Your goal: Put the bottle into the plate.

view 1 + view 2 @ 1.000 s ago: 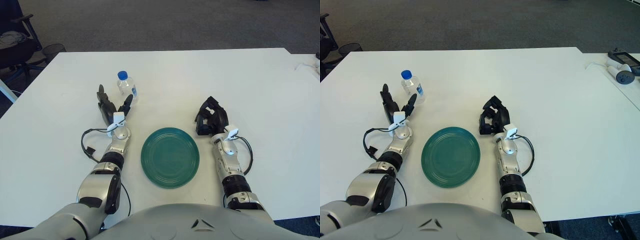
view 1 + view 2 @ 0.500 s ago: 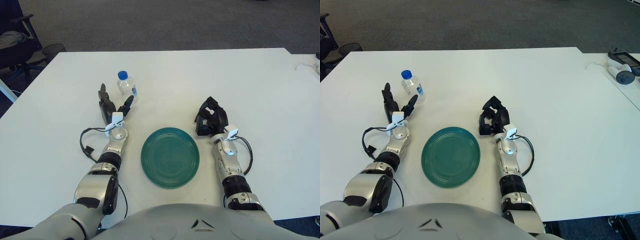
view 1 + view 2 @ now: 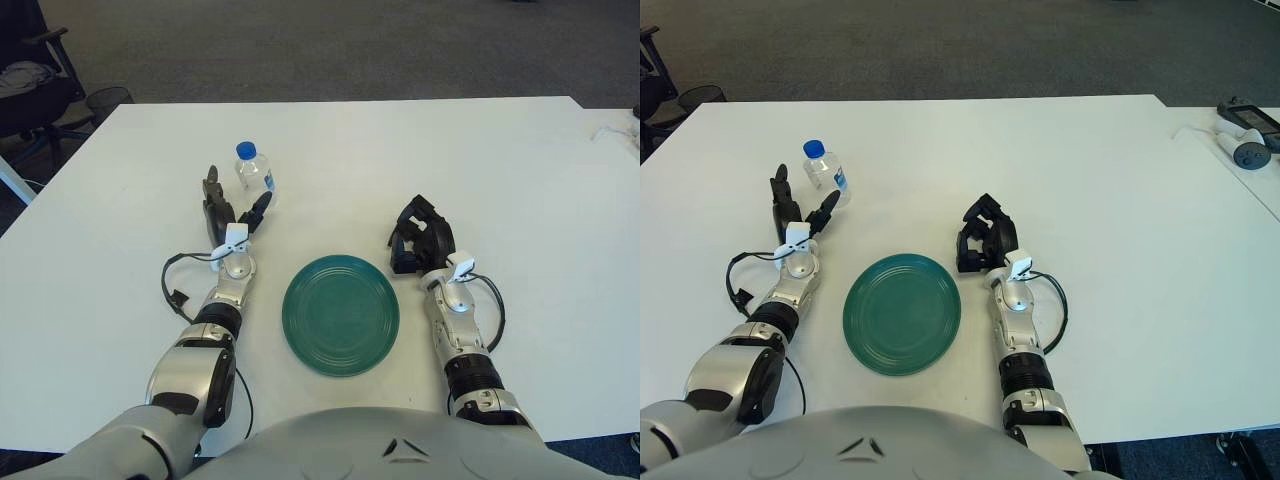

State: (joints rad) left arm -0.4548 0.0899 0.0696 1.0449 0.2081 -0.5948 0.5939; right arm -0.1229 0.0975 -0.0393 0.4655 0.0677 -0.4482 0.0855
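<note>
Your left hand lies low over the white table with its dark fingers spread wide and nothing between them; one finger points straight ahead on the outer side, another angles toward the bottle. That bottle, clear with a blue cap, stands upright just beyond the fingertips and slightly to the inner side of the hand, so close to the nearest fingertip that you cannot tell whether they touch; nothing grips it. The green plate lies flat behind that hand, toward the robot's body and to its inner side, between your two forearms and well apart from the bottle. Your right hand rests on the table on the far side of the plate from the left one, just off the plate's rim, with its fingers curled in on themselves into a loose fist that holds nothing. A black cable loops from the left wrist out onto the table.
</note>
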